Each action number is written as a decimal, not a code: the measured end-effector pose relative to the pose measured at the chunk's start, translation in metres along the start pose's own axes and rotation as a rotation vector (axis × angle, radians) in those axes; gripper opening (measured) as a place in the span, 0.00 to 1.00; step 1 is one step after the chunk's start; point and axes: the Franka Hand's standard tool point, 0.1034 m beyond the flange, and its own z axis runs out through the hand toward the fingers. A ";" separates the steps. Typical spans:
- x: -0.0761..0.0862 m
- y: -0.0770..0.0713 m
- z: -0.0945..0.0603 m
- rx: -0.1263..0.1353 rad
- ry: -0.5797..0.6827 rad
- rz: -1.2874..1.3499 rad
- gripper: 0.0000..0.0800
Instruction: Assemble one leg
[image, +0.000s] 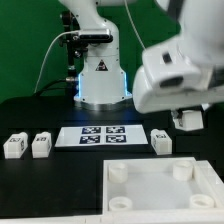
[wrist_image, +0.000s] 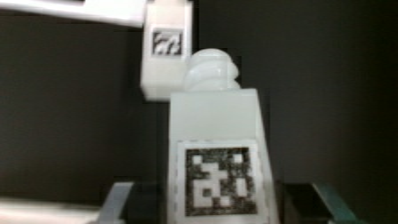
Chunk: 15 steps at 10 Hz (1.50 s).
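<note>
My gripper is at the exterior view's right, blurred, and is shut on one leg, a small white post with a tag, held just above the black table. In the wrist view this leg fills the middle between my gripper's fingers, with its tag facing the camera and its round tip pointing away. A second leg lies next to the marker board; it also shows in the wrist view. Two more legs lie at the left.
The large white square panel with round corner sockets lies at the front right. The robot base stands behind the marker board. The table top is black.
</note>
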 end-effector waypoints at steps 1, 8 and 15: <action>0.003 0.002 -0.020 -0.009 0.147 0.002 0.36; 0.053 0.042 -0.080 -0.050 0.818 -0.063 0.36; 0.070 0.036 -0.074 -0.051 1.029 -0.058 0.36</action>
